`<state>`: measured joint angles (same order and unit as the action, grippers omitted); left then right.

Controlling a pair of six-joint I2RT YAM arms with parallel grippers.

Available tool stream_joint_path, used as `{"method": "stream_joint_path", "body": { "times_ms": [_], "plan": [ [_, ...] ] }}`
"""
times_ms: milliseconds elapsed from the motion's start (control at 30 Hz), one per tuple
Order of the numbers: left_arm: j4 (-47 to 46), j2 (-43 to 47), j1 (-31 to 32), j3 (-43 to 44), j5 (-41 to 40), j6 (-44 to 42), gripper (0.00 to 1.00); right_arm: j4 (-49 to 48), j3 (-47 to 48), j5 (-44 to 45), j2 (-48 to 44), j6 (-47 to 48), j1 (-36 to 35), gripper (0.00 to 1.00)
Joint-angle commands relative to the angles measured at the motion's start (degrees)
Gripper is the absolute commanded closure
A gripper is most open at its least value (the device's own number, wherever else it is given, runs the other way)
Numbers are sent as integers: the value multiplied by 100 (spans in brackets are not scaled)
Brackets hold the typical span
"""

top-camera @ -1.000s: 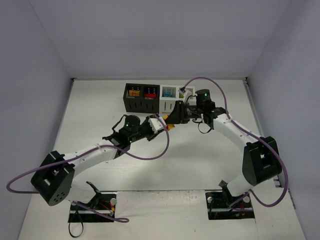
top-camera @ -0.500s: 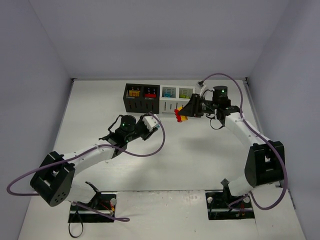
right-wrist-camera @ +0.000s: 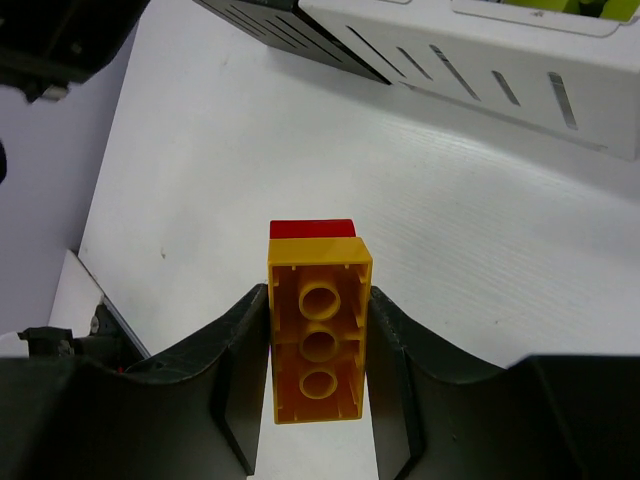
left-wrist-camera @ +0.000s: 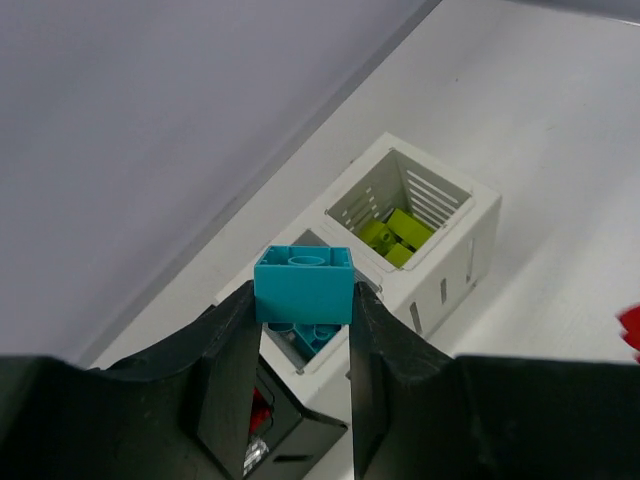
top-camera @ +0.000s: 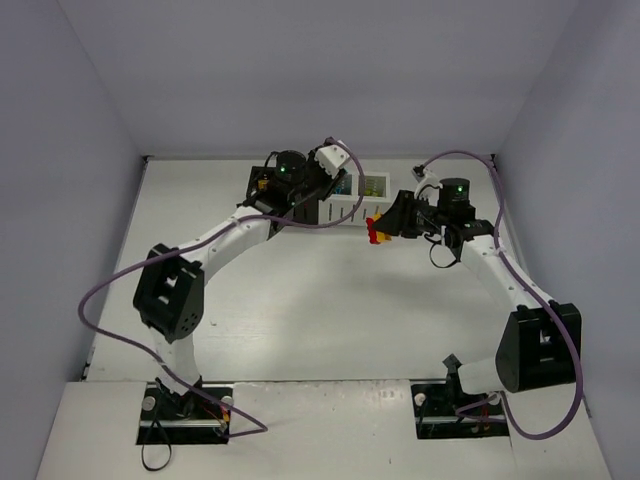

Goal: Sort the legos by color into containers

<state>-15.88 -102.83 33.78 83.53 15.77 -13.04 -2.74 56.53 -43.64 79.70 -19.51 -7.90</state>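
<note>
My left gripper (left-wrist-camera: 303, 300) is shut on a teal brick (left-wrist-camera: 303, 285) and holds it above the row of containers, over a white bin (left-wrist-camera: 320, 345) that holds teal bricks. The white bin (left-wrist-camera: 470, 215) beside it holds green bricks (left-wrist-camera: 395, 237). From above, the left gripper (top-camera: 335, 172) hangs over the bins (top-camera: 358, 208). My right gripper (right-wrist-camera: 318, 345) is shut on a yellow brick (right-wrist-camera: 318, 345) with a red brick (right-wrist-camera: 312, 228) stacked on it, held above the table in front of the right end of the bins (top-camera: 377, 230).
The two black bins (top-camera: 266, 195) at the left end of the row hold orange and red bricks. Walls close the table at the back and both sides. The left arm's purple cable (top-camera: 110, 290) loops over the left of the table.
My left arm has swung from mid-table up to the bins, with the teal brick in it. My right gripper has drawn back to the right with the yellow and red clump.
</note>
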Motion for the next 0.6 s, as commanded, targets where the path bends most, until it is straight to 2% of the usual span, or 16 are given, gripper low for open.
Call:
{"method": "stream_joint_path", "body": {
  "times_ms": [0,33,167,433,567],
  "plan": [
    [418,-421,-143,786,163,3,94,-174,-11,40,-367,105,-1,100],
    [567,-666,-152,927,172,20,93,-165,-28,22,-420,105,-10,100],
    [884,-1116,-179,1630,129,38,76,-130,-81,13,-490,158,-1,100],
    [1043,-1205,-188,1825,5,170,42,-112,-37,13,-412,202,-1,100],
    [1096,-1073,-188,1808,23,319,34,-112,59,-22,-333,246,-1,100]
  ]
}}
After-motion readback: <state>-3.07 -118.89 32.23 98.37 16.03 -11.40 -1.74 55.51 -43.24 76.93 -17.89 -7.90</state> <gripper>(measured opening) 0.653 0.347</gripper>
